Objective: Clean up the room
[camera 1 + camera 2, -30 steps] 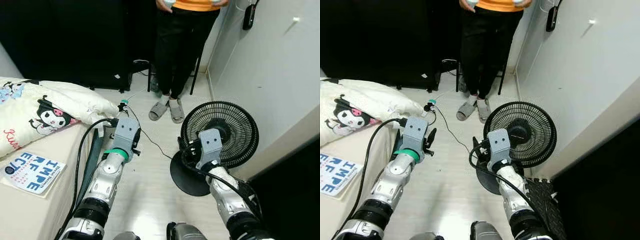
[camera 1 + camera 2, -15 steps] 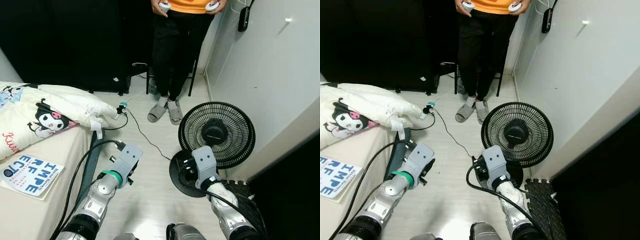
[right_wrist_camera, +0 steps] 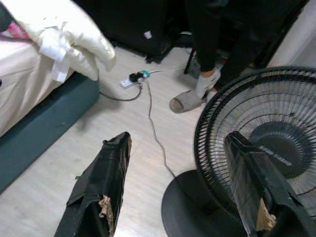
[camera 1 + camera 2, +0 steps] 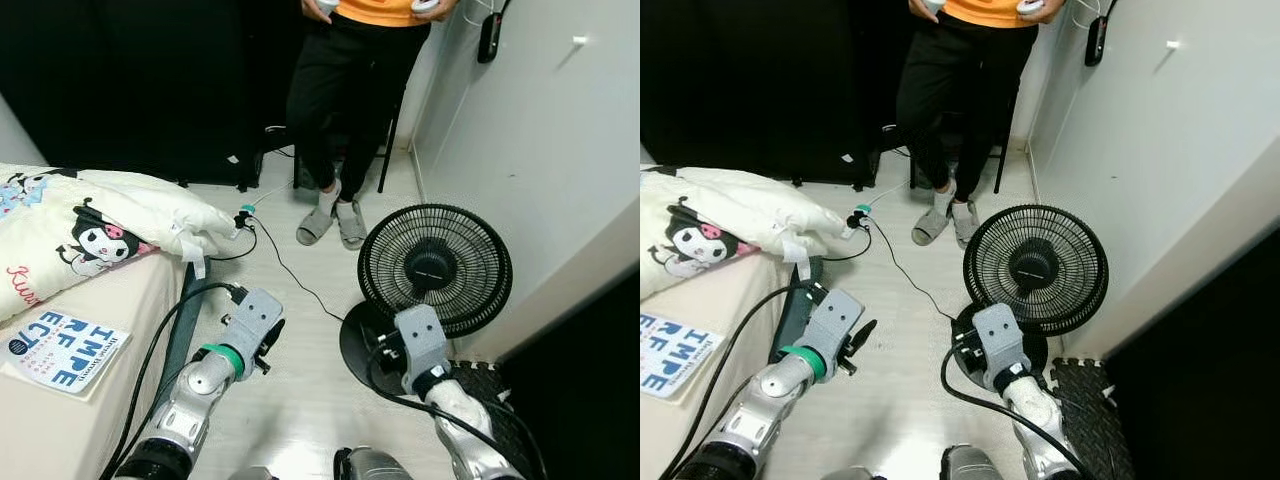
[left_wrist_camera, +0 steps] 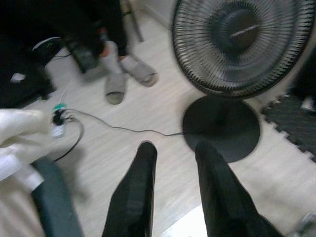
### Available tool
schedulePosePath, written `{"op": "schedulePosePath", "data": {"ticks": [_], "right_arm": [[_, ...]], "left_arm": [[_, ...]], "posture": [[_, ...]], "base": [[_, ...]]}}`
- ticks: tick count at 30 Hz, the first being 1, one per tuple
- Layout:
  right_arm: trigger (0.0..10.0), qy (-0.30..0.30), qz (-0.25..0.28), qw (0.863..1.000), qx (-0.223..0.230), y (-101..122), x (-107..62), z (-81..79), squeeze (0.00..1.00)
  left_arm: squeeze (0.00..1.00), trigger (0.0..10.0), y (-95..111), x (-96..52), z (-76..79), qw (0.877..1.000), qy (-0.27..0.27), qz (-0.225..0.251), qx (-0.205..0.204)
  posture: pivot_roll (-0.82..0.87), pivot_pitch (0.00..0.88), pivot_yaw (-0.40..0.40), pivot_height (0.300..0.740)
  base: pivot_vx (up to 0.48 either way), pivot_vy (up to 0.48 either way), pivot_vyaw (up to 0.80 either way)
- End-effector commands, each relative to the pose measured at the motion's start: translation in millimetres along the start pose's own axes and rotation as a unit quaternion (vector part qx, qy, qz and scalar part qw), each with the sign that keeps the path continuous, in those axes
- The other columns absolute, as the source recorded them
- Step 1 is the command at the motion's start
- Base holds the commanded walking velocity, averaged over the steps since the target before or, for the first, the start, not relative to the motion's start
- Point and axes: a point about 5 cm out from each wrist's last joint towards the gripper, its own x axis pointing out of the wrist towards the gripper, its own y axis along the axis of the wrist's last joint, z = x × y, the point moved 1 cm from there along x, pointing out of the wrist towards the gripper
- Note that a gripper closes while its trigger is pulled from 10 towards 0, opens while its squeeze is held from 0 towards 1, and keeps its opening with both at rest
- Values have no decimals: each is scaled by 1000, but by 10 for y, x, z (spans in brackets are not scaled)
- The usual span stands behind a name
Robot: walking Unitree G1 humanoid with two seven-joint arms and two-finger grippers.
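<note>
On the far left, a bed (image 4: 60, 420) carries a cream pillow (image 4: 110, 215) printed with a cartoon figure, and a blue-lettered booklet (image 4: 62, 347) lies flat nearer the robot. Beside the bed's dark teal base, a black cable loops up to the left arm. The left gripper (image 5: 173, 153) is held well above the pale wood floor (image 4: 300, 400) near the bed's edge, holding nothing; its two black fingers (image 5: 140, 168) stand a narrow gap apart. Just past the pillow's corner a small power strip (image 4: 243, 215) sits on the floor, and a thin cord (image 4: 300, 282) runs from it across the boards to the fan's base. Beyond that, a person (image 4: 350, 90) in black trousers and an orange top stands in grey slippers (image 4: 334, 222) at the far end of the room, holding pale controllers. To the right, the black fan (image 4: 435, 270) stands upright on its round base, close to the white wall. The right gripper (image 3: 187, 173) is just in front of the fan, empty, its fingers spread wide, one finger (image 3: 256, 182) across the grille and the other over bare floor; whether it touches the grille cannot be told. A dark foam mat (image 4: 1085, 410) lies at the fan's near right.
</note>
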Motion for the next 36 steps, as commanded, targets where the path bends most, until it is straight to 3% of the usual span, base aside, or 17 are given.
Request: {"op": "schedulePosePath", "data": {"ticks": [1,4,7,15,20,24,36], "right_arm": [[10000,-3,4,1000,-6,9,-26,20,0],[10000,-16,12,1000,-17,54,-52,96,0],[10000,-29,14,999,8,79,-101,160,0],[10000,-4,-11,1000,11,-16,-109,38,0],[10000,-3,-15,1000,11,-11,-115,25,0],[10000,12,-17,1000,4,-10,-111,-23,0],[10000,-15,-19,1000,9,-47,-141,21,0]], "left_arm": [[0,10000,12,-11,50,1000,-15,8,5],[0,10000,52,-25,130,998,-48,20,26],[0,10000,88,-35,175,997,-67,30,39],[0,10000,22,-54,230,997,-79,12,16],[0,10000,-7,-59,298,994,-106,6,30],[0,10000,11,-45,267,995,-98,7,25],[0,10000,-34,-48,290,996,-89,-2,14]], "posture": [[-135,10,29,740],[-146,9,23,740],[-137,8,14,740],[-129,0,19,740],[-121,0,19,740],[-122,0,28,740],[-115,0,3,740]], "base": [[0,0,0],[0,0,0],[0,0,0],[0,0,0],[0,0,0],[0,0,0],[0,0,0]]}}
